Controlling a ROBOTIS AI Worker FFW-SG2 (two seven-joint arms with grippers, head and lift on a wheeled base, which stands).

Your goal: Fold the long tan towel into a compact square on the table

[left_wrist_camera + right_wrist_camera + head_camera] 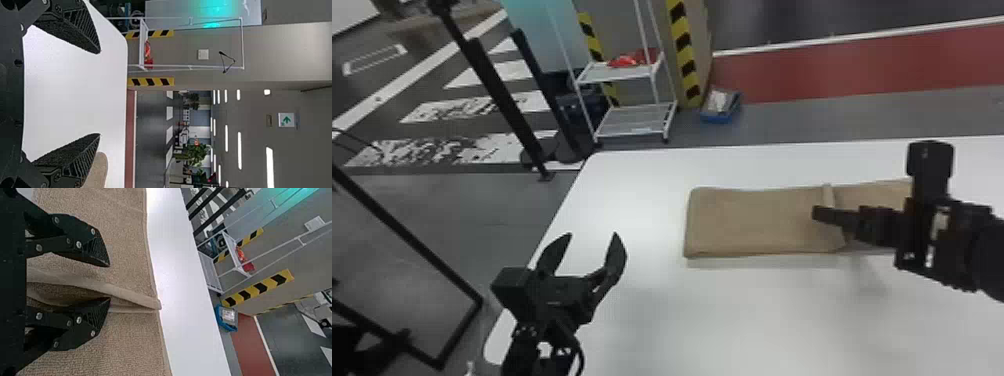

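White surface separates my open left tool point(593, 237), near the left edge of the table point(642, 315), from the tan towel point(752, 220); my right tool point(816, 214), fingers parted, is at its fold. A rack point(637, 121) stands beyond.

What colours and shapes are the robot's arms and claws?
The left arm and right arm are black, one with a looping dark cable, the other with a pale patch. The left claw and right claw have black, wedge-shaped fingers with ribbed sides; the right one shows round silver screws.
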